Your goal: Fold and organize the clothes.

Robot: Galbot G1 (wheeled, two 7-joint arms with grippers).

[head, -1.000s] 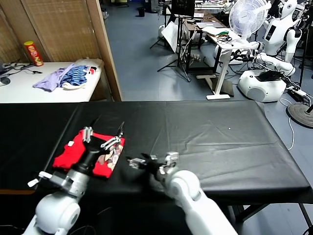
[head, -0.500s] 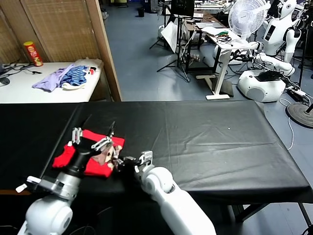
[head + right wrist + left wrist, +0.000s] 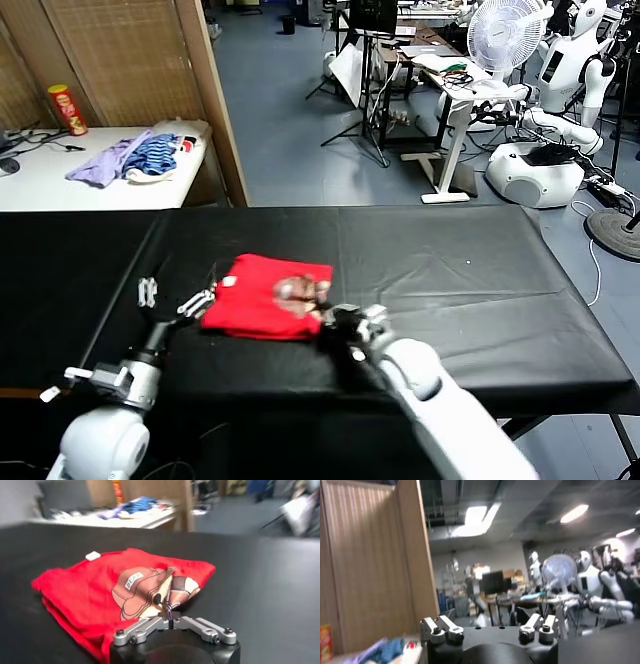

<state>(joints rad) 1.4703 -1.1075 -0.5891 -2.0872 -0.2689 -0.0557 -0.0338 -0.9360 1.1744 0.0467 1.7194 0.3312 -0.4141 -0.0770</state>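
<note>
I had the right gripper jaws clamped on the red T-shirt; left gripper jaws apart. Dragging quickly seemed wise, avoiding bunching.

Red T-shirt lies folded in a rough rectangle on the black table, near its front edge, left of centre. Pale printed graphic faces up at the right end, with a small white tag showing at the upper left corner. The right gripper pinches the shirt's edge at the graphic.
</note>
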